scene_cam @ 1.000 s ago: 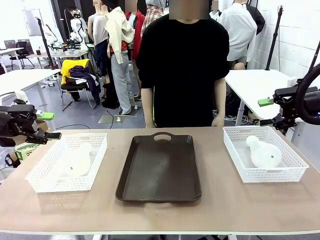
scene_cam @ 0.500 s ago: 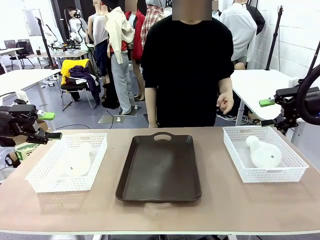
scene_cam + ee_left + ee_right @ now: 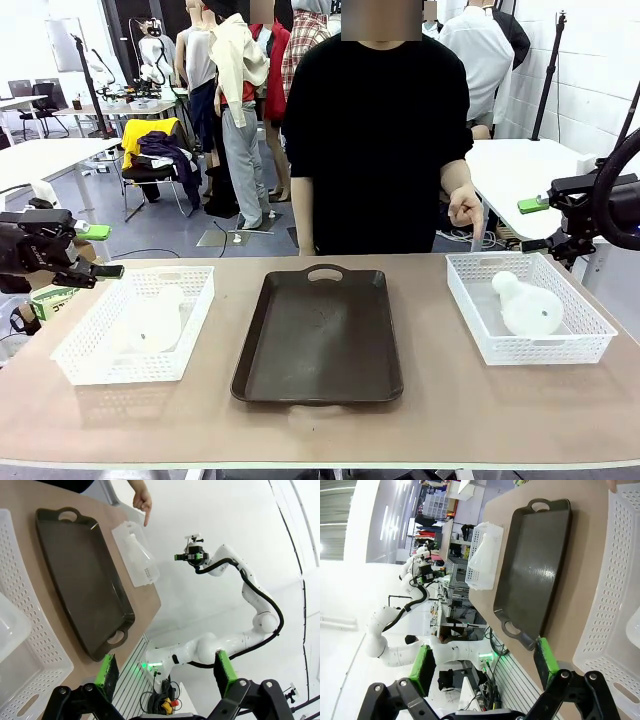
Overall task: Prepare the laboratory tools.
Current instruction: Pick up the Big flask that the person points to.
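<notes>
Tan table (image 3: 320, 425) nearest; dark brown tray (image 3: 320, 335) with cut-out handles lies in the middle, long side running away from the robot; same tray in the left wrist view (image 3: 80, 580) and the right wrist view (image 3: 535, 565).

Left basket (image 3: 90, 368), white mesh, just left of the tray, not touching it; left flask (image 3: 150, 320) lies on its side inside, frosted white; any print on it too faint to tell.

Right basket (image 3: 530, 352), white mesh, right of the tray with a gap; right flask (image 3: 528, 305) lies on its side inside, neck toward the far left corner; markings unreadable.

Left gripper (image 3: 100, 251) hovers in the air off the far left corner of the left basket, fingers spread, nothing between them; its own view shows the green pads wide apart (image 3: 166, 675), with the basket wall (image 3: 30, 630) below.

Right gripper (image 3: 533, 224) hovers beyond the far right corner of the right basket, fingers spread, holding nothing; its wrist view shows the pads apart (image 3: 482, 667), with the basket rim (image 3: 615, 605) at the side.

Person's hand (image 3: 463, 208) hangs above the far edge of the right basket, index finger pointing down, other fingers curled, not touching it; also seen from the left wrist (image 3: 143, 502).

Person (image 3: 375, 140) in a black top stands at the far side of the table, behind the tray.
</notes>
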Controlling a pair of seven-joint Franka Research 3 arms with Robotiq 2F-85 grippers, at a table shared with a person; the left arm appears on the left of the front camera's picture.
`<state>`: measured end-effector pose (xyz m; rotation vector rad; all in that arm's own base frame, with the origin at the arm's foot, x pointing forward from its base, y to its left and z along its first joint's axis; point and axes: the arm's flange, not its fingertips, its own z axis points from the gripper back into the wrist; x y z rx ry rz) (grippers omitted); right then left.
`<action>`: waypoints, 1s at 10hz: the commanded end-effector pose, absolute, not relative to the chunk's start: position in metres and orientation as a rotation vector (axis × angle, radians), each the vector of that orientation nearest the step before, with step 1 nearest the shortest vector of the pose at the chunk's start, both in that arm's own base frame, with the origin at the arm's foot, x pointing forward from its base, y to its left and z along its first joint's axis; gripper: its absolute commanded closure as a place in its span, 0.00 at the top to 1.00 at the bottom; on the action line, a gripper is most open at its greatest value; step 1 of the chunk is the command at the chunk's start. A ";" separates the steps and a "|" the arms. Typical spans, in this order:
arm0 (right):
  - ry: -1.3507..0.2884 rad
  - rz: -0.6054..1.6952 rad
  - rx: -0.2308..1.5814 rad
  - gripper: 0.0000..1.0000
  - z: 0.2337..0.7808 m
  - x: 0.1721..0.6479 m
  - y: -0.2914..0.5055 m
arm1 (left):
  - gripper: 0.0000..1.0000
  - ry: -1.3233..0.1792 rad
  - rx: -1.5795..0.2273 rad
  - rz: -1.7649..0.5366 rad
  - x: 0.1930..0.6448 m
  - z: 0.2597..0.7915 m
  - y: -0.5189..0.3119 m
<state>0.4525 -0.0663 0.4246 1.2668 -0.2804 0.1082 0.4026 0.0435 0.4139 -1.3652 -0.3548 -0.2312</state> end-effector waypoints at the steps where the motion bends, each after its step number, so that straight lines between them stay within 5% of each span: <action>1: -0.270 0.094 1.260 1.00 0.425 0.453 -0.066 | 1.00 -0.352 -1.374 -0.240 0.401 0.415 0.045; 6: -0.281 0.108 1.266 1.00 0.425 0.452 -0.067 | 1.00 -0.352 -1.374 -0.240 0.401 0.415 0.045; 10: -0.310 0.250 0.558 1.00 0.487 0.508 -0.043 | 1.00 -0.352 -1.374 -0.240 0.401 0.415 0.045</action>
